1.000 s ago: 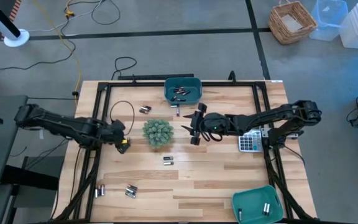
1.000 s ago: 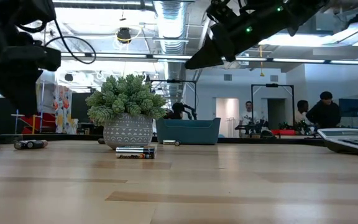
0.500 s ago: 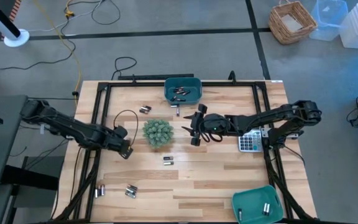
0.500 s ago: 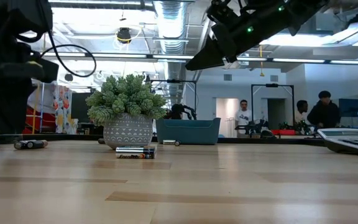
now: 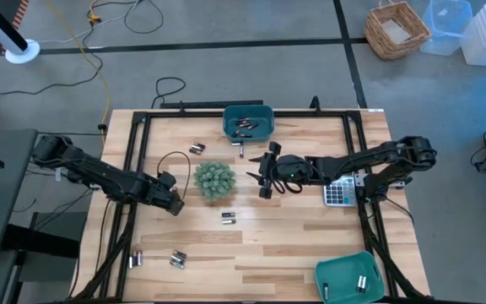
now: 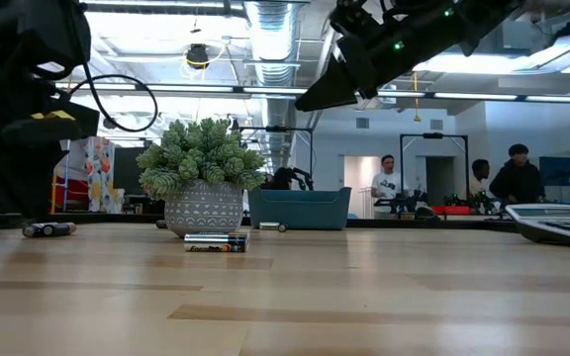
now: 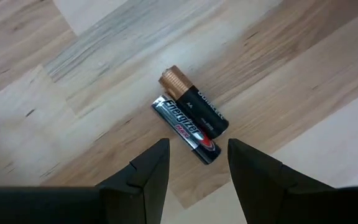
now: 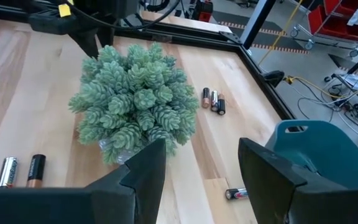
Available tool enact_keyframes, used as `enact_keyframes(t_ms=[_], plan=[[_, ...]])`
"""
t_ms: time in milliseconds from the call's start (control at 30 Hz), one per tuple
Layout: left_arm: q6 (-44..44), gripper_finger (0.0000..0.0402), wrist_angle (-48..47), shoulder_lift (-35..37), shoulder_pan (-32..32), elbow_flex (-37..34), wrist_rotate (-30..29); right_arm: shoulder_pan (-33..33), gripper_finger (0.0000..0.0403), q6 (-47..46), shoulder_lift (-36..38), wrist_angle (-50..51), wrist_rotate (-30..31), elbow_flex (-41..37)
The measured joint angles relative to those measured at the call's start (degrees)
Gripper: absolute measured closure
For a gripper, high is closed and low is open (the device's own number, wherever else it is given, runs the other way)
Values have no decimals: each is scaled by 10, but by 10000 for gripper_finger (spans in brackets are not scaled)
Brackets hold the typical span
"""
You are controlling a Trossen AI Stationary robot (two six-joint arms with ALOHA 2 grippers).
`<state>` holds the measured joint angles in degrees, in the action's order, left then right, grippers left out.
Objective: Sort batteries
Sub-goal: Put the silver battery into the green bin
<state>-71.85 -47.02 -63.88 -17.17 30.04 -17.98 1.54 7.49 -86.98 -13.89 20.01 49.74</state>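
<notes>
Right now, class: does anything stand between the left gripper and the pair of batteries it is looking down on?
Nothing visible does. The left gripper hangs open above the two batteries, which lie side by side on bare table. The potted plant stands off to one side, out of the path.

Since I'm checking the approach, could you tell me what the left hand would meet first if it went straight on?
Most likely the pair of batteries lying side by side on the table; the open left hand points at them, with nothing between.

Lying on the wooden counter (image 5: 294, 228): scattered batteries (image 5: 229, 218), a potted plant (image 5: 214, 180), a calculator (image 5: 337, 192), two teal bins (image 5: 248, 121), one at a corner.
</notes>
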Motion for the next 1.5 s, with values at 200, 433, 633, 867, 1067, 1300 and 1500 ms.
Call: enact_keyframes(t_ms=[200, 433, 633, 867, 1067, 1300, 1500], plan=[[-17, 243, 1, 0, 0, -18, 1, 4, 188, -1, 0, -1, 0, 0], [-10, 243, 39, 0, 0, -45, 8, 3, 188, -1, 0, -1, 0, 0], [0, 244, 51, 1, 0, -54, 7, 3, 188, -1, 0, -3, 0, 0], [-15, 272, 58, 1, 0, -75, 9, 3, 188, -1, 0, -3, 0, 0], [-19, 341, 54, 2, 0, -79, 16, 3, 188, -4, 0, -2, 0, 0], [-12, 362, 51, 3, -1, -78, 29, 3, 188, -4, 0, -1, 0, 0], [4, 362, -3, 0, -14, -35, 40, 3, 188, -4, 0, 0, 0, 0]])
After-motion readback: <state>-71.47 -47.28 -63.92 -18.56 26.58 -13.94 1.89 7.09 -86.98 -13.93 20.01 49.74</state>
